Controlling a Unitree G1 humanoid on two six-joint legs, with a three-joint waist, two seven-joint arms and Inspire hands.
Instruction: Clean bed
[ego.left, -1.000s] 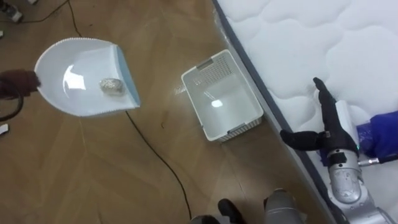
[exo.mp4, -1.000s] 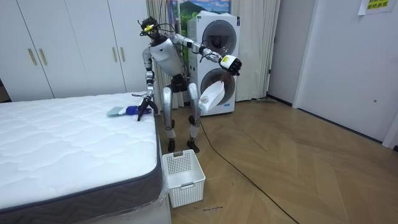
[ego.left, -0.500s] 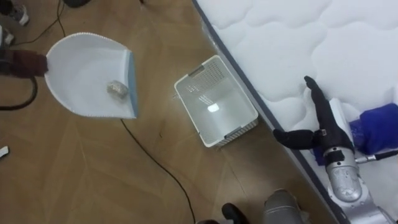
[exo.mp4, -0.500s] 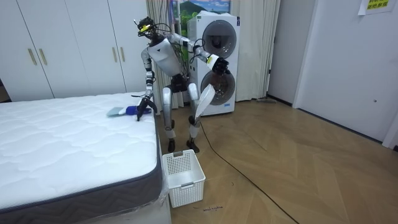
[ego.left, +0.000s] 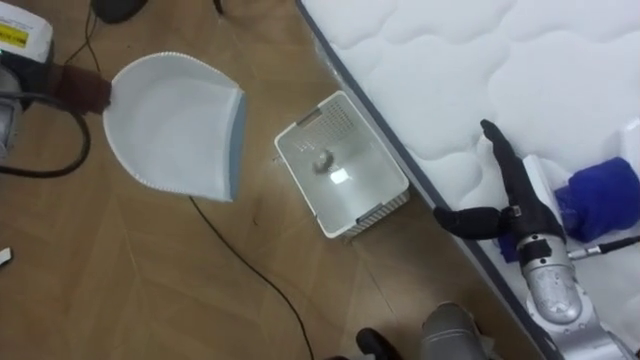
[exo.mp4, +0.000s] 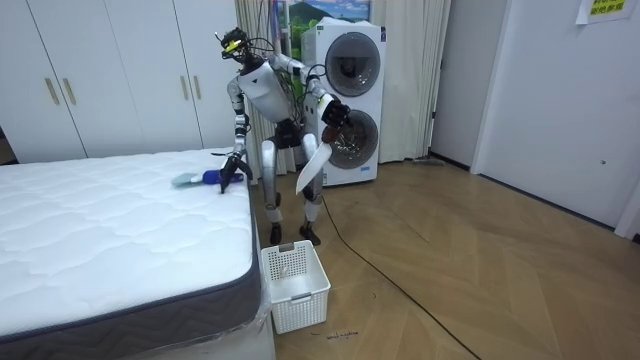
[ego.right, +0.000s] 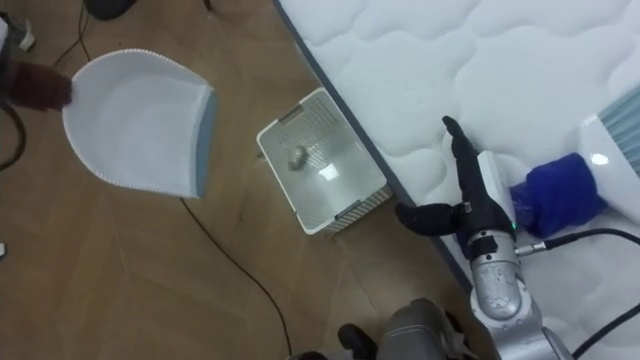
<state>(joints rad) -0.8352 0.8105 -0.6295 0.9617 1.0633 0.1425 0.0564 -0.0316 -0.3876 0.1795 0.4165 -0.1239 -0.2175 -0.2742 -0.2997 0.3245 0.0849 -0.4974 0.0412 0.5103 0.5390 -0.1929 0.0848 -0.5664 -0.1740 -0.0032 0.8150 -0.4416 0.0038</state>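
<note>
A white dustpan (ego.left: 175, 125) with a blue lip hangs tilted over the wood floor, left of a white plastic basket (ego.left: 385, 200). My left hand (exo.mp4: 334, 112) is shut on the dustpan's dark handle. The pan is empty. A small crumpled grey ball (ego.left: 322, 158) lies inside the basket. My right hand (ego.left: 510, 200) rests open on the edge of the white quilted mattress (ego.left: 480, 60), fingers straight and thumb out. A blue hand brush (ego.right: 555, 195) lies on the mattress just right of that hand.
I stand at the bed's corner, with the basket (exo.mp4: 295, 285) on the floor against the bed's side. Stacked washing machines (exo.mp4: 345, 100) stand behind me and white wardrobes (exo.mp4: 110, 70) along the wall. Open floor stretches to the room view's right.
My left arm swung the dustpan down towards the basket and tipped it. The crumpled ball left the pan and now lies in the basket. My right hand stayed on the mattress.
</note>
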